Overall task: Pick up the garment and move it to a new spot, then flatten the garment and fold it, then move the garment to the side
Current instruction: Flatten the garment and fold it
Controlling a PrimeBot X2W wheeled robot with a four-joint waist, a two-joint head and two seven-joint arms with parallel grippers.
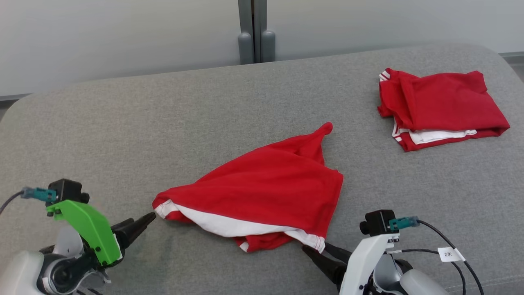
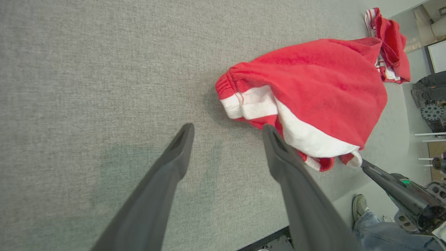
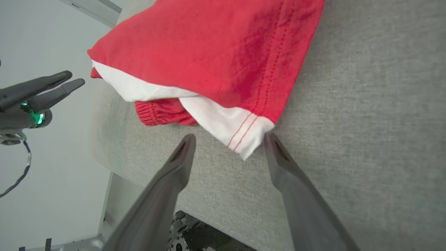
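Nearest to the camera in the head view, the left gripper with a green plastic cover sits in the lower left of the frame. Its two dark fingers are spread apart, and the upper tip is just beside the left corner of the crumpled red garment with a white band along its lower edge. This red garment lies in the middle of the grey woven fabric surface. In the lower right, the right gripper is also spread open, with its tips at the garment's lower right hem. A folded red-and-white cloth lies well apart in the upper right, and a grey post stands at the top centre. In the left wrist view, the left gripper is wide open and holds nothing; its right finger touches the garment at the lower edge. At the lower right, the right gripper meets the garment's corner, above a person's shoe. In the right wrist view, the right gripper is wide open, and the white hem corner of the garment lies between its fingers, which are not closed on it. The left gripper shows at the left edge.
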